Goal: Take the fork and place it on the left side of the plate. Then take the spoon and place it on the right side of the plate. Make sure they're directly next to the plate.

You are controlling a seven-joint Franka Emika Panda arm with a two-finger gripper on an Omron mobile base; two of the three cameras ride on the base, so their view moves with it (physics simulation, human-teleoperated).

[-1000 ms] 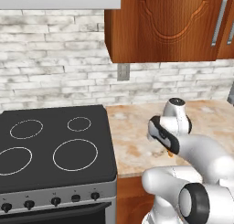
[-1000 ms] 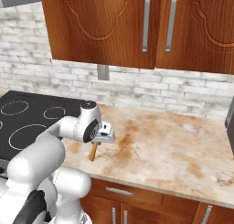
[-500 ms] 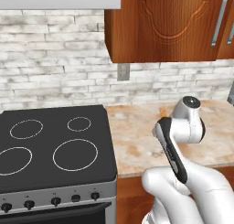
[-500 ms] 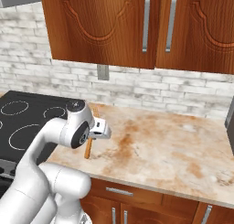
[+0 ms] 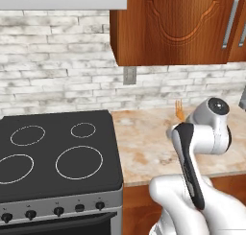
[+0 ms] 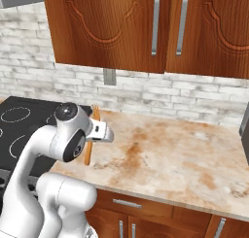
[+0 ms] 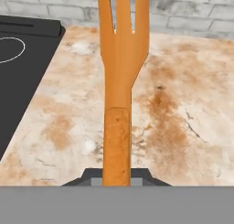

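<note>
Light is even and bright, flat as rendered scenes are, with soft sheen on the white arm [image 5: 202, 147]. Shadows on the bench [image 6: 185, 159] are faint. All views are sharp, no blur or edge distortion.

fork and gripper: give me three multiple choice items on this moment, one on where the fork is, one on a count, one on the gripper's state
1. Where is the fork?
A. flat on the stove
B. in the gripper, lifted over the counter
C. inside a cabinet

2. How many burner rings show on the stove?
A. two
B. four
C. six

3. What state is the gripper in?
A. shut on the fork
B. wide open
C. shut on nothing

Answers:
1 B, the handle rises from between the fingertips with the counter behind it.
2 B, the left base view shows four white rings.
3 A, the fingertips clamp the handle in the hand view.
</note>
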